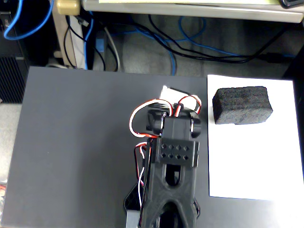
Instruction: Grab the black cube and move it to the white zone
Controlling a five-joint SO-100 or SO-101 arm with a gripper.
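The black cube [242, 105], a coarse black foam block, lies on the white zone [251, 161], a white sheet of paper on the right of the fixed view. It sits near the sheet's far edge. My black arm [175, 156] reaches up from the bottom edge over the dark grey mat, left of the sheet. It is apart from the block and touches nothing. Its upper links and red-and-white wires [142, 111] cover the gripper, so the fingers are hidden.
The dark grey mat [80, 142] covers most of the table. A small white part [172, 92] shows just beyond the arm's top. Blue and black cables [190, 42] lie on the floor behind the table's far edge.
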